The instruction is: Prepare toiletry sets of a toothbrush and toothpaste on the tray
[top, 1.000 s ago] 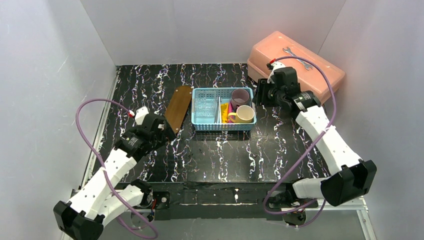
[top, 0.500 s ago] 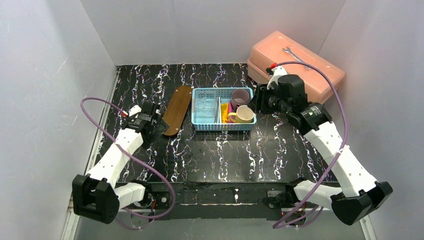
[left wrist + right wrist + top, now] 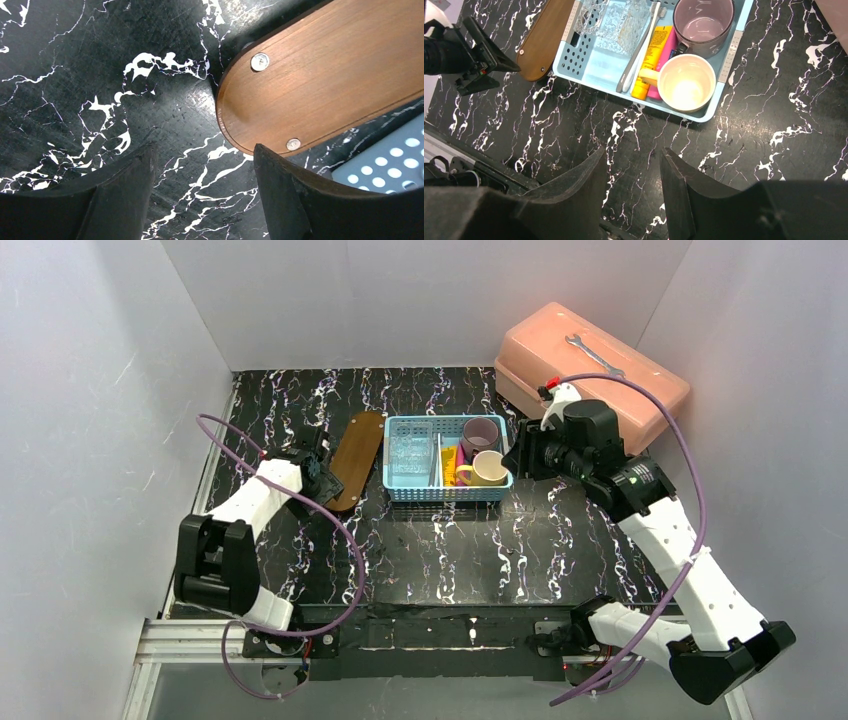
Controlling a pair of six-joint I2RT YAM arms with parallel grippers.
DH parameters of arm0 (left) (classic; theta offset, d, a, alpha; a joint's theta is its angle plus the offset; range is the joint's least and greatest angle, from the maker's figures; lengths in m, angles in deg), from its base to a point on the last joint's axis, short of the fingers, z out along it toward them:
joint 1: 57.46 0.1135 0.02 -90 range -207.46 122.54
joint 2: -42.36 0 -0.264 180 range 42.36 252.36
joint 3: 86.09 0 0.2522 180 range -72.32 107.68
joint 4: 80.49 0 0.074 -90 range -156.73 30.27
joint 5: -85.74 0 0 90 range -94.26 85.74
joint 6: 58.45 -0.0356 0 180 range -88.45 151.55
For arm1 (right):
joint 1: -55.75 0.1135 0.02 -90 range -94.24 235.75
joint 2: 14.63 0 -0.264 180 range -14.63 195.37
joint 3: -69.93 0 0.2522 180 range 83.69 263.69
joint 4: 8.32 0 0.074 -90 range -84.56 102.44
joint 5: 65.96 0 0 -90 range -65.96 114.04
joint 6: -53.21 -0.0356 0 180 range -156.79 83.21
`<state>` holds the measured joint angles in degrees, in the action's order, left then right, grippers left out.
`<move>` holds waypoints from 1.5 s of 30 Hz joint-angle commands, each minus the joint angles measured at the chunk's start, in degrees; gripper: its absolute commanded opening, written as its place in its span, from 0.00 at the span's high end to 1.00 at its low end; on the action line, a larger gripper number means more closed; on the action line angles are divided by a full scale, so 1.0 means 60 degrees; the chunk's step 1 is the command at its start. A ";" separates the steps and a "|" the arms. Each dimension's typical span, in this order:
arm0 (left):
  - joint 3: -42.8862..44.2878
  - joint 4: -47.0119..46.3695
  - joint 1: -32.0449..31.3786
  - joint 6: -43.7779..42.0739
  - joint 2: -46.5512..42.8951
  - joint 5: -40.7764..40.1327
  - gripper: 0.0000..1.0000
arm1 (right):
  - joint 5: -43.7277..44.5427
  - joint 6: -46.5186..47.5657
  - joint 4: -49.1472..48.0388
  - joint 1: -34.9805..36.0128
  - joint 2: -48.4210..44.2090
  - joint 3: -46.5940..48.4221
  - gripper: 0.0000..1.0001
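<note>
Left end effector (image 3: 204, 150) first: jaws apart, nothing between them but bare black marbled desk (image 3: 75, 65). It hangs low, just short of the rounded end of the tray (image 3: 320, 85). That tray is a stiff, flat wooden board lying close to the desk, so there is little edge to bite. I'd say the rounded end is the only fair place to pinch it, or simply nudge it.

Over to the right end effector (image 3: 633, 152): jaws partly spread, empty, held high above the desk with the blue basket (image 3: 727, 55) in the upper part of its view.

Everything the sets need is in that basket. The toothbrushes (image 3: 639, 50) lie side by side along the middle, two I think, though they overlap. They are thin, light and stiff, so take them mid-handle. Beside them sit the yellow toothpaste (image 3: 649, 55) and the pink toothpaste (image 3: 664, 50), small, soft and probably slick, crowded by the cream cup (image 3: 686, 82) and the purple cup (image 3: 702, 22). That looks a tight reach.

The tray is bare, just left of the basket.
</note>
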<state>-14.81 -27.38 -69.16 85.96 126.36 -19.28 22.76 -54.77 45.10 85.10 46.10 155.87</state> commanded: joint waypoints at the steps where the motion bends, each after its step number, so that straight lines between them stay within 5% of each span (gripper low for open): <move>1: 0.0274 0.0194 0.0099 -0.0080 0.0398 0.0114 0.33 | 0.0034 0.0164 0.0042 0.0046 -0.0318 -0.0138 0.49; 22: 0.0033 0.0005 0.0300 -0.0522 0.0923 0.0367 0.50 | 0.0007 0.0184 -0.0018 0.0046 -0.0417 -0.0486 0.49; 45: -0.1459 0.0309 0.1511 -0.1101 -0.0786 0.0419 0.64 | -0.0387 -0.0124 -0.0219 0.0061 -0.0361 -0.0705 0.49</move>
<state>-21.41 -30.09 -62.02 80.65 125.23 -15.41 21.85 -54.96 45.97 85.14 44.59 152.14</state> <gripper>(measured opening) 0.360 0.511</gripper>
